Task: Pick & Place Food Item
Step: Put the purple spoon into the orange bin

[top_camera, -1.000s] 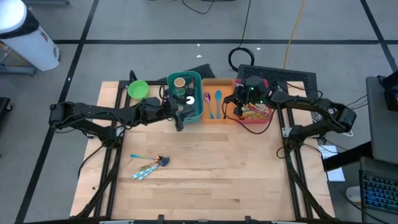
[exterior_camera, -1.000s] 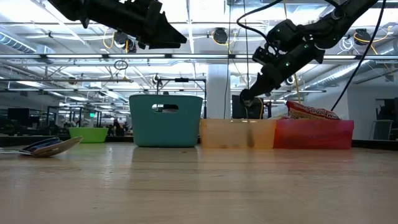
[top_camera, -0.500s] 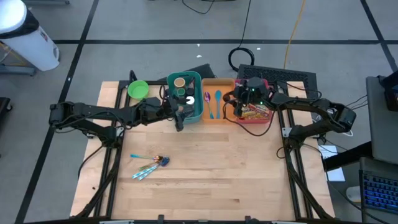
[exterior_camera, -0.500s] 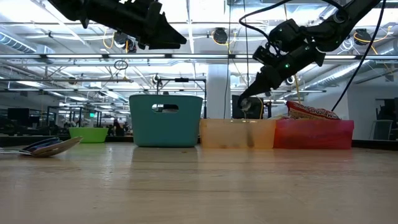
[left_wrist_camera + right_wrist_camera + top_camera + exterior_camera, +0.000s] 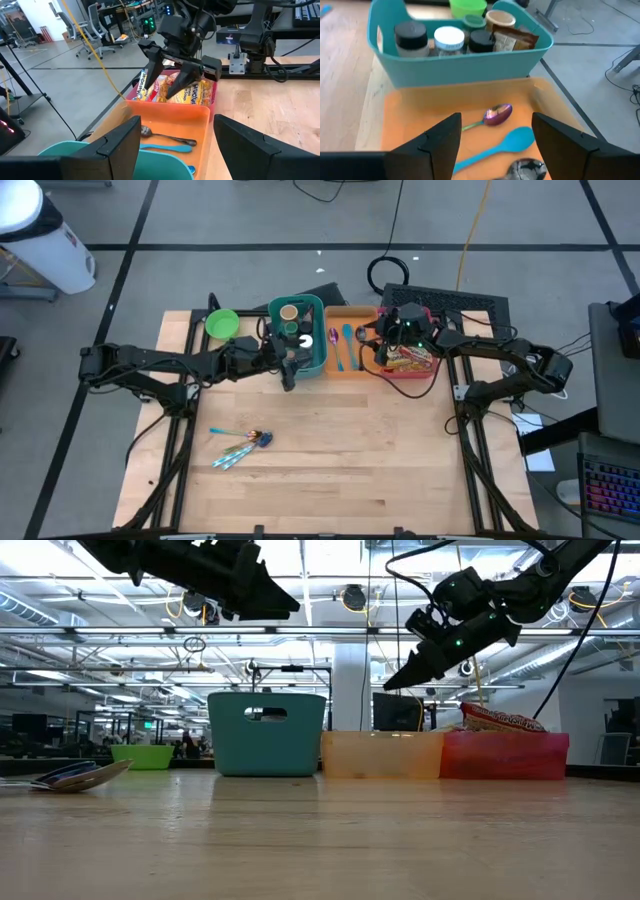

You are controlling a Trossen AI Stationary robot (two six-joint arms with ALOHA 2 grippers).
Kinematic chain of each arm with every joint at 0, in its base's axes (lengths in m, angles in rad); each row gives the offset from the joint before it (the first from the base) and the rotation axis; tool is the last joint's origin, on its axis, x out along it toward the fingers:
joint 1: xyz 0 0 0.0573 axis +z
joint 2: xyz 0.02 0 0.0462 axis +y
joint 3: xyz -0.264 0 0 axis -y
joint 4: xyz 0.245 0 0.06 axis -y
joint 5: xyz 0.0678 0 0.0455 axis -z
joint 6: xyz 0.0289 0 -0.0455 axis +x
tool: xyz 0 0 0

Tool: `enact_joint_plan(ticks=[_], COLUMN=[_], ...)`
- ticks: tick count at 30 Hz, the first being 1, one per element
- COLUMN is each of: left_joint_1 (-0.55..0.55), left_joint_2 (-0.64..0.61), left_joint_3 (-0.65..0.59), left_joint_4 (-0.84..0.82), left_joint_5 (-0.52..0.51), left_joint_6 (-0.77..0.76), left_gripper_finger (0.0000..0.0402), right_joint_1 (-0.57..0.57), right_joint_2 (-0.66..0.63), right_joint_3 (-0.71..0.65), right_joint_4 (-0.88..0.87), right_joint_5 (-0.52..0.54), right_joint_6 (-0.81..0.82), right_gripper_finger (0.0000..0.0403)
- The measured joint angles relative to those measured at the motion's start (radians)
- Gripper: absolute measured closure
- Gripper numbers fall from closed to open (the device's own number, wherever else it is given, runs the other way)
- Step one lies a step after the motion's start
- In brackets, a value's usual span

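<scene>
On the worktop [image 5: 330, 440], near the front, loose spoons [image 5: 240, 446] lie. Farther back, the left tool [image 5: 289, 366] hangs released above the teal bin [image 5: 300, 332]. The right tool [image 5: 397, 677] is released above the orange tray [image 5: 172, 122]. Behind, the snack packets [image 5: 172, 87] lie piled in the pink bin [image 5: 505, 754].

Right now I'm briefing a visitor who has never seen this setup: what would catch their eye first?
Probably the three bins in a row at the table's far edge: a teal bin full of jars, an orange tray holding spoons, and a red bin of snack packets. The right gripper hangs open above the orange tray. Loose spoons lie alone on the bare wood.
</scene>
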Motion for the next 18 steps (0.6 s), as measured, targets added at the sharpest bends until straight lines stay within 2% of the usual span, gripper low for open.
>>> enact_joint_plan(ticks=[4, 8, 11, 14, 18], left_joint_1=[-0.008, -0.042, -0.086, -0.14, -0.235], left_joint_2=[-0.002, -0.058, -0.109, -0.161, -0.18], left_joint_3=[0.0, -0.001, -0.001, 0.0, -0.002], left_joint_4=[-0.036, -0.196, -0.373, -0.549, -0.852], left_joint_5=[-0.001, 0.0, 0.015, 0.085, 0.13], left_joint_6=[-0.033, -0.096, -0.196, -0.331, -0.53], left_gripper_finger=[0.0149, 0.0149, 0.0149, 0.0149, 0.0149], right_joint_1=[0.0, 0.009, 0.028, 0.053, 0.083], right_joint_2=[-0.001, -0.003, -0.003, -0.003, -0.003], right_joint_3=[0.0, 0.0, 0.0, 0.0, 0.0], right_joint_4=[0.033, 0.035, 0.032, 0.032, 0.036], right_joint_5=[-0.004, -0.004, -0.004, -0.005, -0.005], right_joint_6=[0.051, 0.078, 0.078, 0.068, 0.051], right_gripper_finger=[0.0171, 0.0174, 0.0174, 0.0175, 0.0177])
